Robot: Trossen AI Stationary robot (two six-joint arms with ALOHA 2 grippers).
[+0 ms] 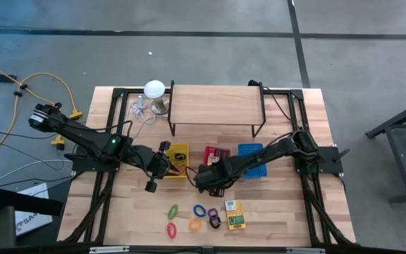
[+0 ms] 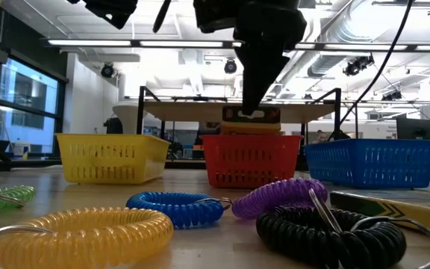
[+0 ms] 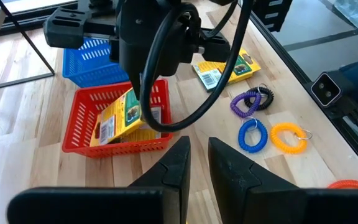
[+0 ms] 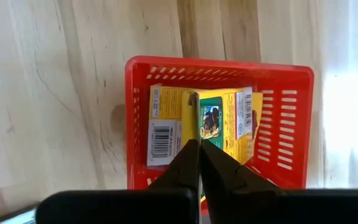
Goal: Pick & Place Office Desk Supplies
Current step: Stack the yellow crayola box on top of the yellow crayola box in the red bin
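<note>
The step in hand looks like the end of one placement: two yellow-and-green card boxes [image 4: 197, 127] lie inside the red basket [image 4: 219, 67], at the middle of the high view between the yellow basket [image 1: 177, 161] and the blue basket [image 1: 254, 159]. The right claw [image 4: 199, 155] hangs just above the red basket, its fingers pressed together on the thin edge of the upper box; in its own wrist view the tips point at the seam between the two boxes and seem to touch the upper one, though this is hard to judge.

The left claw [image 3: 194, 158] hovers at the left of centre in the high view, near the yellow basket, fingers a narrow gap apart and gripping nothing.

More supplies lie on the worktop [image 1: 280, 212] along the bottom of the high view: a third card box [image 1: 235, 215] at lower centre-right, and to its left a row of coiled rings, among them a blue ring [image 1: 200, 211], a black ring [image 1: 213, 222], a yellow ring [image 1: 195, 225], a green ring [image 1: 173, 211] and an orange ring [image 1: 171, 229].

The next move probably calls for the right arm to spread its fingers, lift clear of the red basket, swing to the lower part of the frame and come down over the remaining box or a ring. The rings are soft and springy, so a grip across the coil should hold better than one at the metal loop.
</note>
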